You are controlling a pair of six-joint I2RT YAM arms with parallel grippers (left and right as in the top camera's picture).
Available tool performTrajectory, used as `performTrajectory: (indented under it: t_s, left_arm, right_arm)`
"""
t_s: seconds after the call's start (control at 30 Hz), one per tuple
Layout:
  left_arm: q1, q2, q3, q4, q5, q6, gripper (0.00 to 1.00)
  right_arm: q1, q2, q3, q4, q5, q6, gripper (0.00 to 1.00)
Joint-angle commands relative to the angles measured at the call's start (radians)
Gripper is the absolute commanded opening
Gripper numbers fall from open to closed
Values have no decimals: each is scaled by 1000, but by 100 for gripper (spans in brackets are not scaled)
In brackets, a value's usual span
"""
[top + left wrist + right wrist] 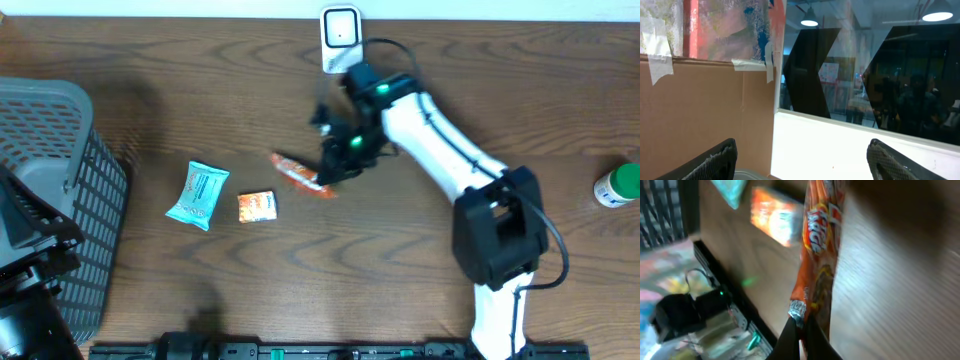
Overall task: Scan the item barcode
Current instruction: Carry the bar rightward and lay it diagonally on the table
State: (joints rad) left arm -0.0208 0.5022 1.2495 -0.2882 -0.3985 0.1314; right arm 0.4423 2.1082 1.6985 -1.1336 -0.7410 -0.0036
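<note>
Right gripper (pixel 800 330) clamped on just the crimped tip of an orange snack packet (pixel 820 245); so thin a hold could slip during lifting. Left gripper (pixel 802 150) spread apart, empty.

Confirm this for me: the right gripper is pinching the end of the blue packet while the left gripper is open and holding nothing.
Not quite. The right gripper is shut on the end of the long orange packet, as the right wrist view shows; the blue packet lies apart, untouched. The left gripper is indeed open and empty.
</note>
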Motion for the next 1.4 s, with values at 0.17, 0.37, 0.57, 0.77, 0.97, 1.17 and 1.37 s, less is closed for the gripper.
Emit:
performTrajectory:
  t_s: [0.17, 0.37, 0.57, 0.77, 0.97, 1.17, 1.37]
  left_arm:
    - [0, -4, -2, -2, -13, 7, 83]
    - [0, -4, -5, -2, -13, 7, 84]
    - [0, -4, -32, 13, -13, 7, 83]
    - [0, -4, -56, 37, -13, 7, 83]
    - [0, -4, -56, 40, -13, 7, 83]
    - [0, -4, -56, 40, -13, 7, 83]
    - [0, -4, -56, 40, -13, 7, 83]
  right_arm:
    - [-203, -8, -135, 45, 248, 104, 67]
    - [-211, -8, -87, 45, 249, 104, 99]
    - [-205, -8, -49, 179, -106, 140, 1]
    - [-149, 23, -78, 566, -200, 387, 1]
    - [-119, 154, -78, 697, -197, 475, 1]
    - [-124, 262, -78, 657, -92, 473, 1]
    - [-124, 258, -77, 646, -85, 459, 1]
